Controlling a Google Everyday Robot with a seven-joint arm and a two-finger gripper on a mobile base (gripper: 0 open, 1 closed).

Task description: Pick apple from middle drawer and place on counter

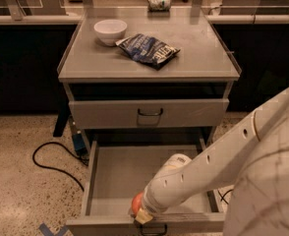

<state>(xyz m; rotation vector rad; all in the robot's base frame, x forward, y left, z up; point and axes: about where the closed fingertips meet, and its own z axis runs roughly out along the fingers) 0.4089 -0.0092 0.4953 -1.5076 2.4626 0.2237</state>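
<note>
The middle drawer (120, 173) is pulled open below the counter (193, 58). The red apple (136, 201) is held in my gripper at the drawer's front edge, left of centre, and is mostly covered by my arm. My gripper (143, 214) reaches down into the drawer from the right and holds the apple, just behind the front wall. The drawer's black loop handle (152, 229) shows at the bottom edge.
A white bowl (110, 31) and a blue chip bag (148, 49) lie on the counter. A can (159, 3) lies on its side at the back of the counter. The upper drawer (149, 113) is closed. A black cable (48, 156) and blue tape (50, 228) are on the floor at left.
</note>
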